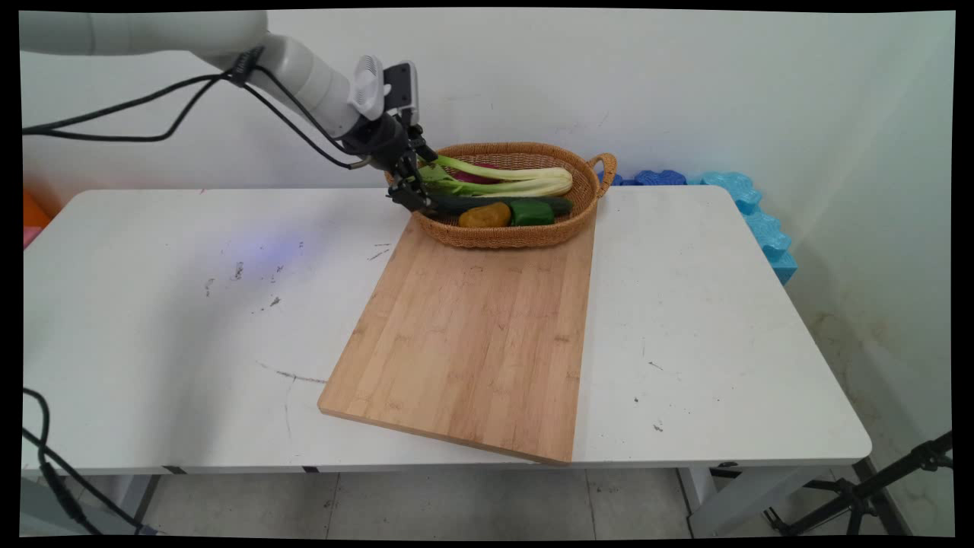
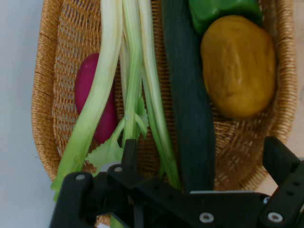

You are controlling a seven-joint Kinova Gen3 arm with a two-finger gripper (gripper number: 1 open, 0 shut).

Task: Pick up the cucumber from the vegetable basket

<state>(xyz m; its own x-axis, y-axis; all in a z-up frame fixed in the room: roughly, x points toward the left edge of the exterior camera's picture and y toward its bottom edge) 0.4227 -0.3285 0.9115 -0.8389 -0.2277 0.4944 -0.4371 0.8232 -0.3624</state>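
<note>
The pincer [image 2: 202, 166] is wide open, holding nothing, at the left end of the basket [image 1: 582, 205]. The dark cucumber [image 2: 187, 109] lies between its fingers. Beside the cucumber lie pale green stalks [image 2: 130, 90], a red thing [image 2: 90, 102], a yellow potato [image 2: 237, 64] and a green pepper [image 2: 221, 10]. The basket sits on the far end of a wood board [image 1: 472, 335] on the white bench [image 1: 152, 327].

The basket [image 1: 525, 232] is crowded with celery [image 1: 502, 176], cucumber [image 1: 487, 203], potato [image 1: 485, 216] and pepper [image 1: 530, 212], while the cutting board [image 1: 472, 335] before it lies bare.
</note>
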